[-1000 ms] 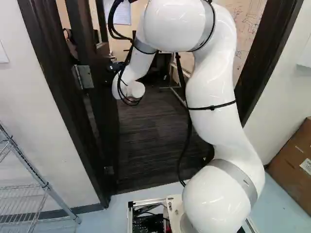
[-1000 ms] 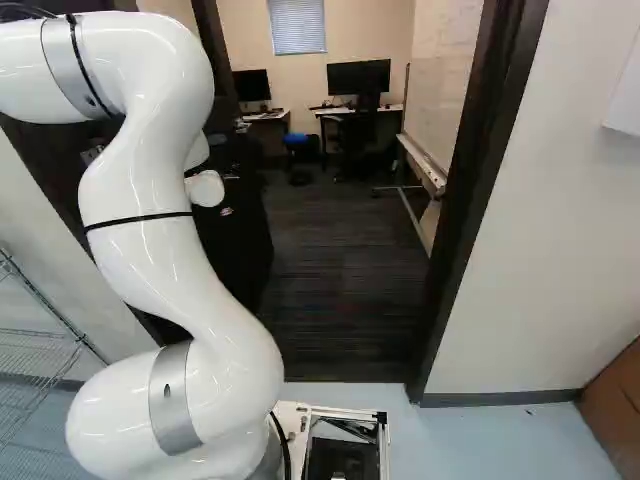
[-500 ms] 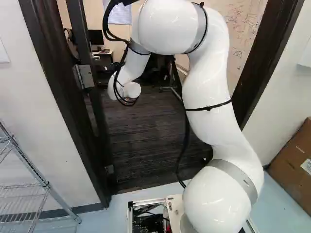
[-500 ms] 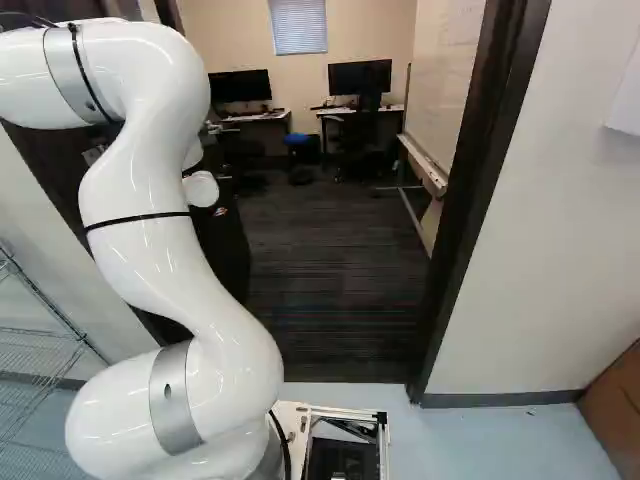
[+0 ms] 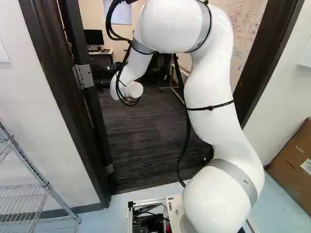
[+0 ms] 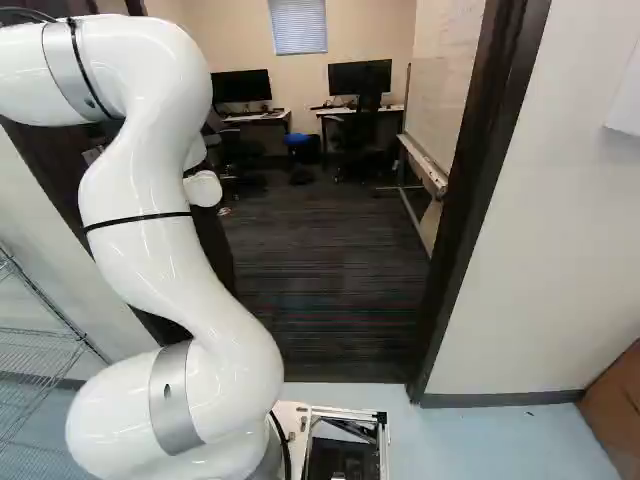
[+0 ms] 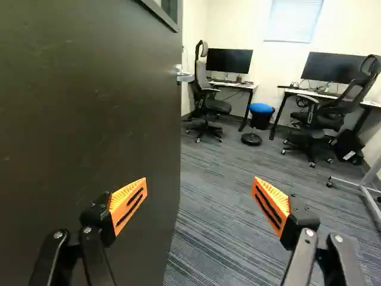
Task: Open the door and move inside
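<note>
Black two-finger end effector [image 7: 200, 186] is spread wide, pinching nothing. Dark brown flat door [image 7: 89, 113] stands swung inward beside it, one finger over the panel; can't tell if they touch. Silver lever handle [image 7: 186, 77] is ahead, out of reach I'd judge. Step now, my read: move right, away from the open panel, no grip needed. Then drive in slowly, watching arm clearance to the dark door frame [image 6: 485, 190] behind the end effector.
</note>
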